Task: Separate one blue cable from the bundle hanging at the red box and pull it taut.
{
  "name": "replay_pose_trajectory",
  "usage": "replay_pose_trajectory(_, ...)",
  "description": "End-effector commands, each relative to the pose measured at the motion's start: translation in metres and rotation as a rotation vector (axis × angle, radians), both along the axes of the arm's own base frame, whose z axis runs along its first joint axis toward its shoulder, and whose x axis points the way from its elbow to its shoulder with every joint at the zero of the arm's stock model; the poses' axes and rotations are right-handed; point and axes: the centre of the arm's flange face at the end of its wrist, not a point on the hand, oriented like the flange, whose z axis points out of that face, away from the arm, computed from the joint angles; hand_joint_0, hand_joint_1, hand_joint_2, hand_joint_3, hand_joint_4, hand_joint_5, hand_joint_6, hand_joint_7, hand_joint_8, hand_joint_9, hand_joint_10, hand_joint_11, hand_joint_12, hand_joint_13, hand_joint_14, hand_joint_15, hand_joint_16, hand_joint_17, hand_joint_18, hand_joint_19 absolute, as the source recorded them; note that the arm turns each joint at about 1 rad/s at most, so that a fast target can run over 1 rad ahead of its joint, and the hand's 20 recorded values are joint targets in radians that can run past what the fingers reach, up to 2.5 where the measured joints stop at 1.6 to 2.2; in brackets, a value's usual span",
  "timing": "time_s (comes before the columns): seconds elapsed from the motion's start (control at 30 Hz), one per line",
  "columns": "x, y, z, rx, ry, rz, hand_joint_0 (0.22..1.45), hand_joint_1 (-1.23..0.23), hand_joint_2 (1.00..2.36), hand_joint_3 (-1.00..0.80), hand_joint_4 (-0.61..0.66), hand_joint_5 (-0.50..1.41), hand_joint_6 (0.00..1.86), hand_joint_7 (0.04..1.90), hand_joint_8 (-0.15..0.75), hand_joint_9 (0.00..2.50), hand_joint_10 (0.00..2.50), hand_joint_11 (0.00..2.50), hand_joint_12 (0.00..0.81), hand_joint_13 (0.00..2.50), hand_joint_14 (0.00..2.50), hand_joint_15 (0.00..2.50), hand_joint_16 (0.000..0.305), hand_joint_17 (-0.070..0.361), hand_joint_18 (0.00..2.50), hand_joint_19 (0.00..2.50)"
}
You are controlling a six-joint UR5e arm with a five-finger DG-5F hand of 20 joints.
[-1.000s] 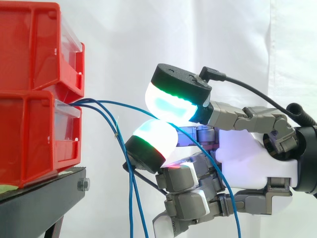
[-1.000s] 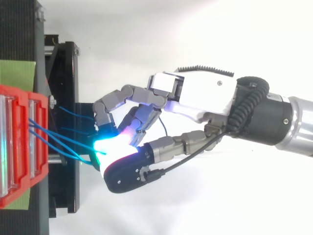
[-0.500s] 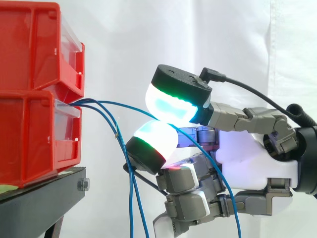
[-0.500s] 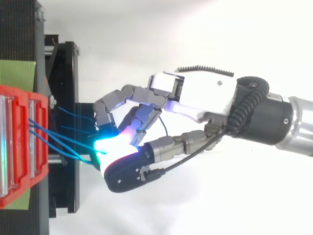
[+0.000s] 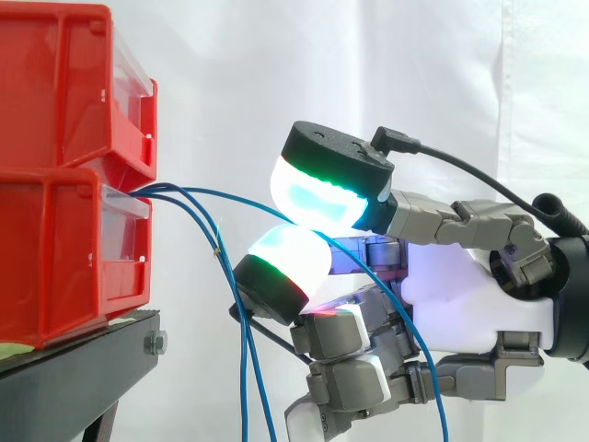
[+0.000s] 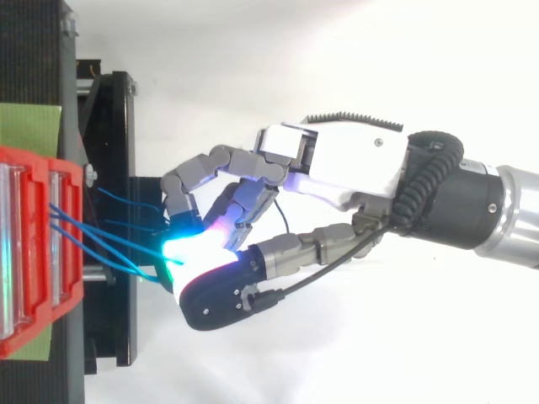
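Blue cable (image 5: 225,194) from the red box (image 5: 64,249) at left looks pinched between curled glowing pads (image 5: 317,193) of the hand (image 5: 456,308) mid-frame, bundle (image 5: 244,368) dangling below, but it sags, so next up is probably a steady pull right.

Black stand (image 5: 83,368) before white curtain (image 5: 276,74)

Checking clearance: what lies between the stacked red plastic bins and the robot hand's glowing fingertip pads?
Only thin blue cables span that gap in the side view; the hand pinches one.
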Motion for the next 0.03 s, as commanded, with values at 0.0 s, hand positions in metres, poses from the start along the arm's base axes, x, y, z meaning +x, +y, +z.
replay_pose_trajectory(0.0,0.0001,-0.0004,0.0001,0.000,0.000,-0.001,0.59,-0.71,1.03,-0.02,-0.01,-0.16,0.88,1.52,0.241,1.13,0.03,1.24,0.317,1.13,0.03,1.25,0.043,0.097,0.65,0.60)
